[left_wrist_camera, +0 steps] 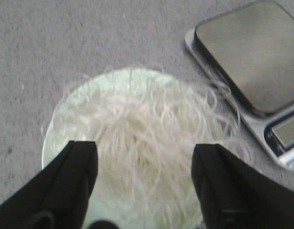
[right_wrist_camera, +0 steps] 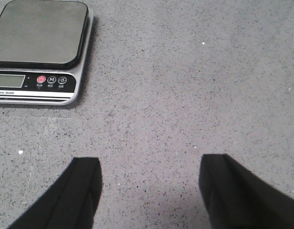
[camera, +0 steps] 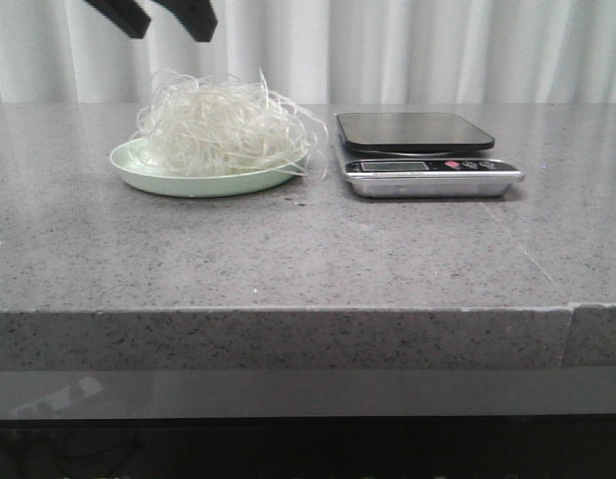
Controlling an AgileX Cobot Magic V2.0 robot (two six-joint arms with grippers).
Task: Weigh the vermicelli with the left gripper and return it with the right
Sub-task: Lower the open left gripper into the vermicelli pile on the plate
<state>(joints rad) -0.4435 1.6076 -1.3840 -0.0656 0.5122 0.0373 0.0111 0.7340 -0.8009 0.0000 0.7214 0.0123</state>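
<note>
The vermicelli [camera: 226, 125] is a fluffy whitish tangle heaped on a pale green plate [camera: 138, 165] at the table's left middle. My left gripper [camera: 168, 20] hangs open above it, clear of the strands. In the left wrist view the vermicelli [left_wrist_camera: 142, 129] fills the plate [left_wrist_camera: 49, 143] below the open left gripper [left_wrist_camera: 144, 148]. A black-topped silver scale [camera: 417, 132] stands just right of the plate; it also shows in the left wrist view [left_wrist_camera: 251, 52] and the right wrist view [right_wrist_camera: 39, 31]. My right gripper [right_wrist_camera: 149, 164] is open and empty above bare table, right of the scale.
The grey speckled table [camera: 288, 259] has its front edge near the camera. A white curtain [camera: 437, 50] hangs behind. A few loose noodle bits lie by the plate's right rim.
</note>
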